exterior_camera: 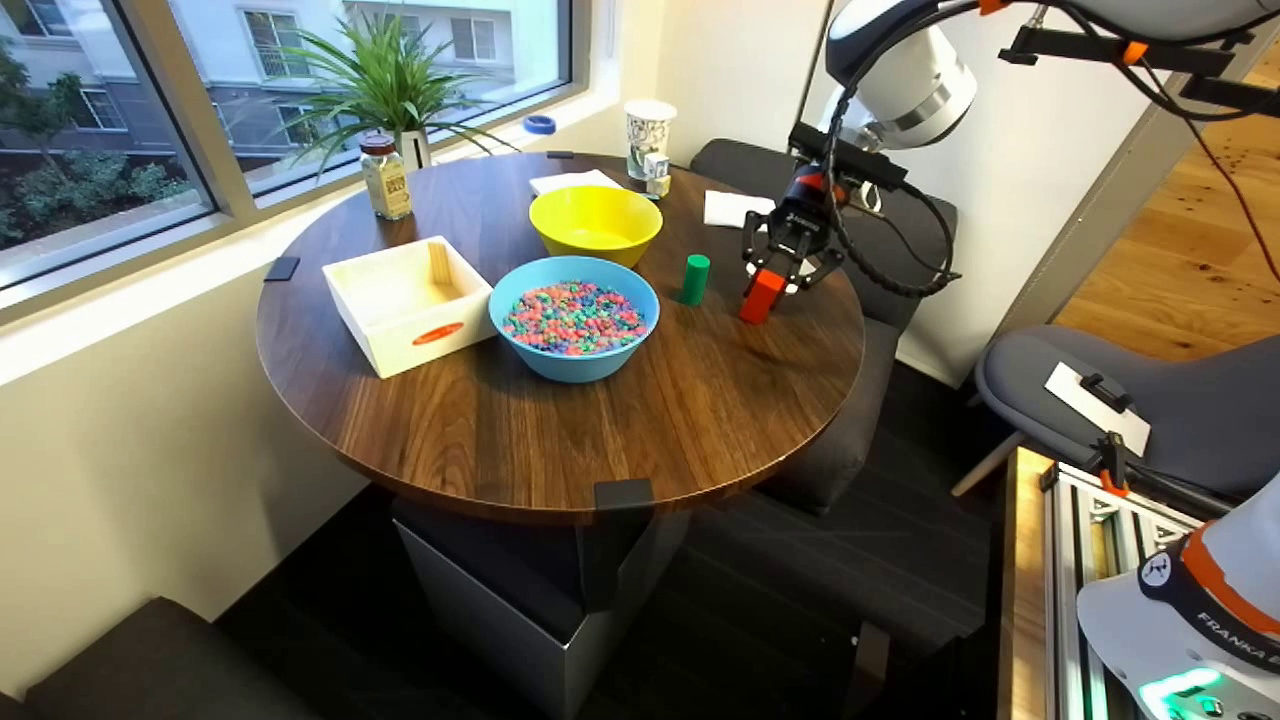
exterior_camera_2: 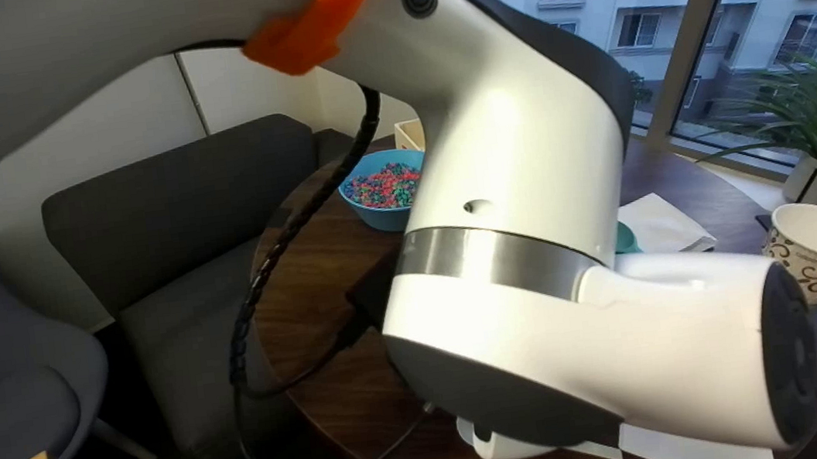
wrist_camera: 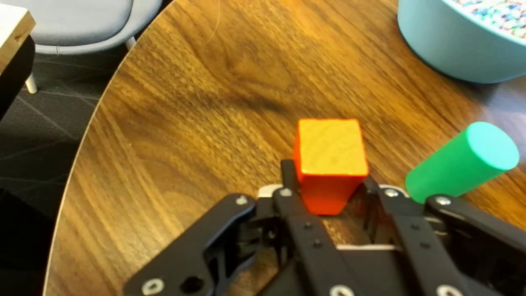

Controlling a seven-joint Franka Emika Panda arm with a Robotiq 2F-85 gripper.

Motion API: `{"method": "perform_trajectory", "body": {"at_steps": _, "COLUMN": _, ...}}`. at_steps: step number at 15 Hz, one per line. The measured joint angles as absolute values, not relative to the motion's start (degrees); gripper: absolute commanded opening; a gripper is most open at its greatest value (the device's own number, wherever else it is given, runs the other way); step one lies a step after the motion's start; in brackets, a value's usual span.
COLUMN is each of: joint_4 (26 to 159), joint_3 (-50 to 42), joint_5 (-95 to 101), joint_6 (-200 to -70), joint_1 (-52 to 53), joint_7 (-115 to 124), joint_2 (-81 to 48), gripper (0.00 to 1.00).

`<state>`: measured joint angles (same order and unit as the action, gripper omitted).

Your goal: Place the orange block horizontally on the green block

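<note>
A round dark-wood desk (exterior_camera: 480, 430) stands by a window (exterior_camera: 190, 95). Left to right in an exterior view: pale wooden box (exterior_camera: 400, 346); blue bowl (exterior_camera: 572, 368) of small multicoloured pieces (exterior_camera: 575, 318); yellow bowl (exterior_camera: 590, 215), just behind it; green block (exterior_camera: 695, 281), a cylinder standing upright on the desk. Rightmost, near but apart from the green block, the orange block (exterior_camera: 762, 298) is gripped by the pincer (exterior_camera: 773, 276); wrist view shows contact on both sides. Desk contact: cannot tell.
</note>
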<state>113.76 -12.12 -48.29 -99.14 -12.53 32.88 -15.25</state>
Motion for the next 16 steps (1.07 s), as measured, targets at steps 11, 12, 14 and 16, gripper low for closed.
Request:
{"method": "perform_trajectory", "body": {"at_steps": 11, "joint_4": 110.4, "joint_3": -12.0, "joint_5": -47.6, "joint_6": -95.1, "joint_1": -11.5, "joint_7": 37.2, "joint_2": -13.4, "gripper": 0.08}}
{"method": "perform_trajectory", "body": {"at_steps": 12, "joint_4": 109.8, "joint_3": -12.0, "joint_5": -46.6, "joint_6": -95.1, "joint_1": -11.1, "joint_7": 38.4, "joint_2": -12.9, "gripper": 0.08}}
{"method": "perform_trajectory", "body": {"at_steps": 14, "joint_4": 108.7, "joint_3": -11.9, "joint_5": -43.0, "joint_6": -95.5, "joint_1": -9.8, "joint_7": 41.3, "joint_2": -11.8, "gripper": 0.08}}
{"method": "perform_trajectory", "body": {"at_steps": 16, "joint_4": 107.7, "joint_3": -11.3, "joint_5": -38.0, "joint_6": -97.0, "joint_1": -8.2, "joint_7": 44.5, "joint_2": -10.8, "gripper": 0.08}}
